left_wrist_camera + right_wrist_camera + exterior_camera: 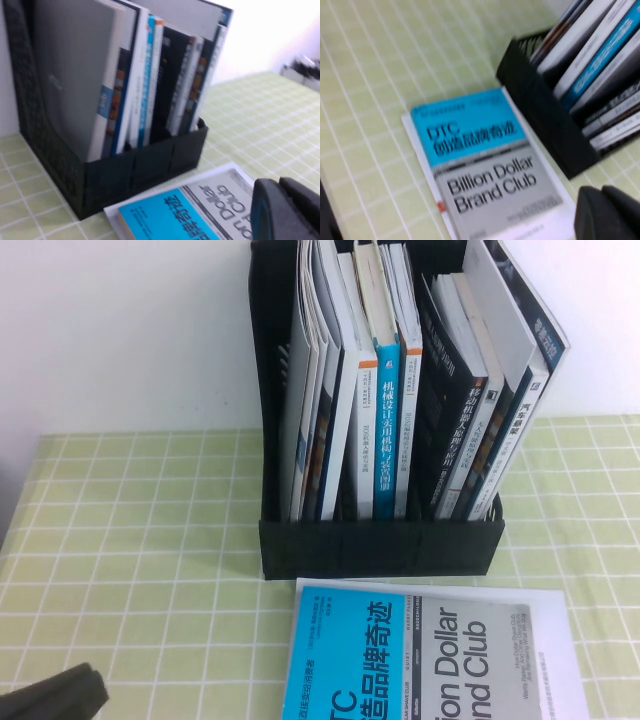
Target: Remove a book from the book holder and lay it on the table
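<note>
- Lying flat at the near edge of the tabletop (pixel 130 540), the book (pixel 425 660) rests cover up, its cyan half toward the robot's left and its grey half, lettered "Dollar Club", toward the right.
- Under the book a white sheet (pixel 555 615) shows as a border along its far and right sides.
- Just behind the book, close to it, stands the book holder (pixel 380 545), black, with a low front wall and upright dividers.
- Several books and brochures stand upright or leaning in its slots, among them a blue-spined book (pixel 387 430) with white Chinese characters near the middle and dark-covered volumes toward the robot's right.
- At the near left corner of the high view a dark shape, the left gripper (pixel 55 695), sits low above the cloth, well apart from the holder; whether its fingers are open or closed I cannot tell.
- From its wrist view, the right gripper (pixel 607 212) shows only as a dark mass near the grey end of the book; the state of its fingers cannot be told either.
- Neither gripper visibly touches the book.
</note>
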You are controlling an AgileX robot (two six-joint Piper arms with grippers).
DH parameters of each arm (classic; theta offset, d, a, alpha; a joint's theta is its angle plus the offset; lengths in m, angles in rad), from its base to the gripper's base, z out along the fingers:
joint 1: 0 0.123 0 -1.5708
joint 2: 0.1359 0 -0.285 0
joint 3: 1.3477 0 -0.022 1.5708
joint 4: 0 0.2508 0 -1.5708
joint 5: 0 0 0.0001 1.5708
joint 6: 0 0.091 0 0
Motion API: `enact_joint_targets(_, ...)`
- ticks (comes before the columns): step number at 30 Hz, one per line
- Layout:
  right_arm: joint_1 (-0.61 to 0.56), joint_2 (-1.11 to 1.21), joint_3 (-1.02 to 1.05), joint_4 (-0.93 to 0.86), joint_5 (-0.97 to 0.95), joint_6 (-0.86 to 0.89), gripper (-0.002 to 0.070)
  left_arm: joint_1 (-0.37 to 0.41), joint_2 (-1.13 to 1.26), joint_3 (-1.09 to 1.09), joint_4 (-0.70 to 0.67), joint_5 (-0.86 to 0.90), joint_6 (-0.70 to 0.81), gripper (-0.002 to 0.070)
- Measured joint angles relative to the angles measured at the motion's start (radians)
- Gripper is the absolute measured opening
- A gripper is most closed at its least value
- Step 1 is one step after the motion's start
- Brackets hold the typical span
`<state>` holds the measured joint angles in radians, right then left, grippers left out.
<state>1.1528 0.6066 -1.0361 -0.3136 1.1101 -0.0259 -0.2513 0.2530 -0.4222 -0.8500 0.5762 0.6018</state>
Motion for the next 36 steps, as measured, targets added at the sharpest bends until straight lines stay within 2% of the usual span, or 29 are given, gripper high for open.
enact_joint_targets(6, 0.0, -0.21, 0.309, -0.084, -0.229, 0.06, -0.0001, 0.0, -0.085, 0.178, -0.007, -0.15, -0.008, -0.0002)
enact_joint_targets(13, 0.0, -0.276, 0.583, -0.374, -0.326, 0.416, -0.0001, 0.0, -0.085, 0.279, -0.029, -0.23, -0.009, -0.0002)
enact_joint_targets(18, 0.0, -0.276, 0.637, -0.443, -0.32, 0.459, -0.0001, 0.0, -0.085, 0.281, -0.043, -0.254, -0.009, -0.0002)
enact_joint_targets(24, 0.0, -0.276, 0.641, -0.449, -0.305, 0.465, -0.0001, 0.0, -0.085, 0.281, -0.088, -0.25, -0.009, -0.0002)
enact_joint_targets(36, 0.0, -0.276, 0.641, -0.45, -0.303, 0.469, -0.0001, 0.0, -0.085, 0.281, -0.093, -0.241, -0.011, -0.0003)
